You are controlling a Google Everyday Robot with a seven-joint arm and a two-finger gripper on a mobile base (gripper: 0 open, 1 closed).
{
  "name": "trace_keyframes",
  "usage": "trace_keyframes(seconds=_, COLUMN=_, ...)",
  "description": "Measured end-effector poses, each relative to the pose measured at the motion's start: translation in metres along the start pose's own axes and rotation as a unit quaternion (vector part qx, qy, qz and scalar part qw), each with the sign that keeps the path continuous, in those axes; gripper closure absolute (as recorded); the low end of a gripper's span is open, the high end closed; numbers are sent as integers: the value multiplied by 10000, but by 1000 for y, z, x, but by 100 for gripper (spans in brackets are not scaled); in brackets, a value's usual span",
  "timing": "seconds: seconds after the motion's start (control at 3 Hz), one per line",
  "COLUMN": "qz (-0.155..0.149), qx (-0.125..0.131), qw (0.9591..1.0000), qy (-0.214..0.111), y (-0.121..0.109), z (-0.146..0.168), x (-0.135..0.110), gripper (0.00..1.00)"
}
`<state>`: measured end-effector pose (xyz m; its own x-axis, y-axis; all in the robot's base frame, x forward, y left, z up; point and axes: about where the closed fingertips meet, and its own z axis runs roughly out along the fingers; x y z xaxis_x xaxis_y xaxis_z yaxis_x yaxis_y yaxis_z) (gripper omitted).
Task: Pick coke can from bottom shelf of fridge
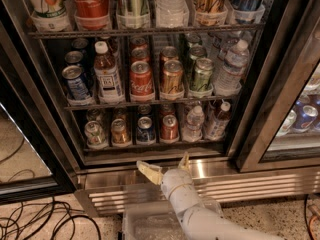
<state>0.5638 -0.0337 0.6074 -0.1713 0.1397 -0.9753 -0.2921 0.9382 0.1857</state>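
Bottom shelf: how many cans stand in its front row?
4, left to right: silver can, gold can, blue can, coke can. More stand behind, partly hidden. The open gripper hovers below the shelf.

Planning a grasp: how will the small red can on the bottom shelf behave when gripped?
The small red aluminium can looks smooth and round: probably slippery, likely to roll if tipped. Thin metal may dent. The open gripper sits below the wire shelf.

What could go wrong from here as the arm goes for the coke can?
The coke can stands close between a blue can and a water bottle; the open gripper, below the bottom shelf, might knock them. Rising, its fingers could also catch the shelf's front rail.
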Motion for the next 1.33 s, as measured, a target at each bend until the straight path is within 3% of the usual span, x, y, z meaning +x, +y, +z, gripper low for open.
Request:
trace_keyframes(seconds=0.33, qz=-1, qx=-5, qw=10000, qy=2, y=0, z=0, x=0, gripper=0)
trace_keyframes(seconds=0.67, qz=-51, qx=145, qw=9997, qy=-177, y=-4, z=8, x=1, gripper=0)
trace_keyframes(seconds=1.0, qz=-138, qx=408, qw=9979, qy=-484, y=-10, z=18, x=1, gripper=6)
trace_keyframes(seconds=1.33, qz=-287, qx=660, qw=9946, qy=-743, y=-17, z=23, x=-2, gripper=19)
